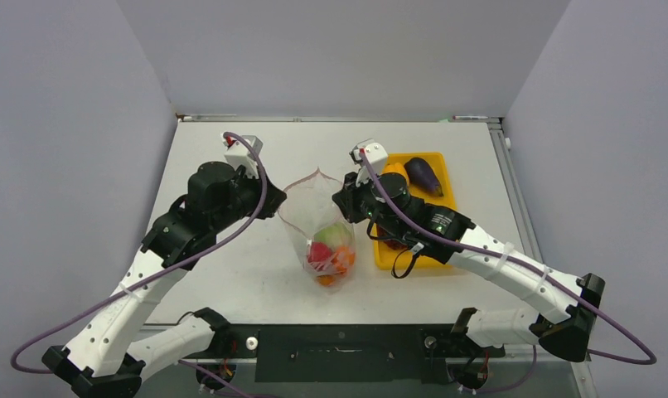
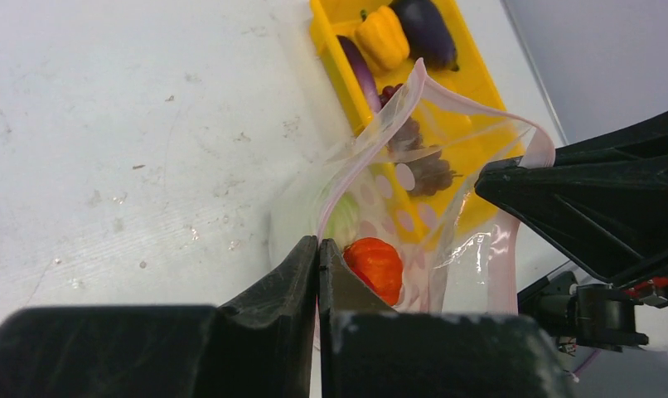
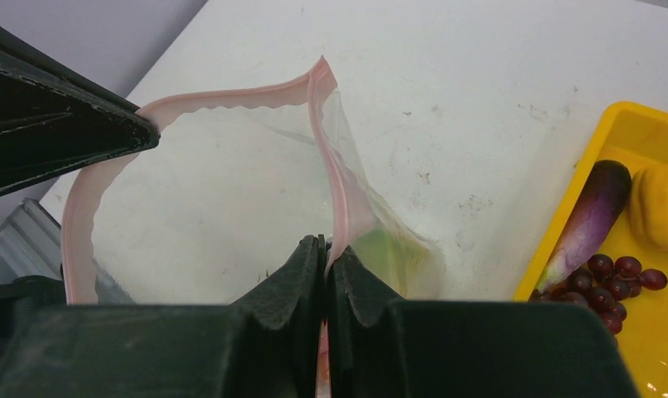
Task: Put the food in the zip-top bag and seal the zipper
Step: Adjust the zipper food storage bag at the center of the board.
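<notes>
Tension across the mouth is what counts in this step. The left gripper (image 2: 318,249) is pressed together on the left lip of the zip-top bag (image 1: 318,220). The right gripper (image 3: 325,249) is likewise pinched tight on the right lip. Between them the zipper (image 3: 231,93) bows into an open loop above the table (image 1: 231,274).

Judged from this, the bag is being held open for loading, with food left to fetch. Both grippers are occupied, so one would have to let go. The right one sits nearer the yellow tray (image 1: 384,259) and seems the natural choice. The left should then hold its lip high, so the floppy mouth does not fold shut. Pulling the lips further apart risks dragging the bag or tipping its load. For sealing later, the two pink strips need to meet evenly from one end.

The bag hangs over mid-table, its mouth up and its closed end down. Inside, at the bottom, sit a green piece (image 1: 337,235), a red piece (image 1: 318,252) and an orange piece (image 1: 343,261).

The tray lies just right of the bag. It holds a dark eggplant (image 2: 426,31), a yellow pepper (image 2: 383,37), a slim purple eggplant (image 3: 583,224) and the grape bunch (image 3: 600,278).
</notes>
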Available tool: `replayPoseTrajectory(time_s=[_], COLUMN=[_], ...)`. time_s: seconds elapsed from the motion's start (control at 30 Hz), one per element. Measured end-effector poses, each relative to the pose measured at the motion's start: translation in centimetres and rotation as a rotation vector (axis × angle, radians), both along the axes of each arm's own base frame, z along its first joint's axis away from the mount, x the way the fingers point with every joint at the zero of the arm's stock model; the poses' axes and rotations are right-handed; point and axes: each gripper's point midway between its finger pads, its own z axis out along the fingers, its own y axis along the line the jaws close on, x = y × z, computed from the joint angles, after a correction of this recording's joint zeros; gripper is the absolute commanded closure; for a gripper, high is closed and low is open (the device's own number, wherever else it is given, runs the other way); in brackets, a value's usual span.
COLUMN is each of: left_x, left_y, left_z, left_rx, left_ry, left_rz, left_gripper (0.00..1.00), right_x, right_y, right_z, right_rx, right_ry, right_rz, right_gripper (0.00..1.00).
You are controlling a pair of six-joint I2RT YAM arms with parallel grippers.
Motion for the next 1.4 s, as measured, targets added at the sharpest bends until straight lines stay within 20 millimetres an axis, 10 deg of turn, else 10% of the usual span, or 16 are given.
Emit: replayPoseTrajectory(time_s=[0.3, 0.73, 1.1, 1.4], left_x=[0.4, 1.0, 1.3, 1.1], left_y=[1.5, 4.3, 2.0, 1.2], left_z=[-1.2, 3.7, -4.1, -4.3], left_rx=[0.101, 0.19, 0.248, 0.21], left_ry=[0.016, -0.097, 0.055, 0.024], left_rz=[0.046, 0.131, 0.024, -0.014], left_gripper=[1.0, 1.0, 1.0, 1.0], right_x=[0.5, 1.8, 1.9, 1.6], right_y=[0.7, 3.5, 3.1, 2.3], right_z=[-2.5, -4.0, -8.9, -9.6], right_rx=[-0.045, -0.02, -0.07, -0.07], right_ry=[0.028, 0.039, 0.108, 0.126], right_rz=[-0.003, 0.014, 0.002, -0.011], right_gripper=[0.95, 0.95, 0.95, 0.83])
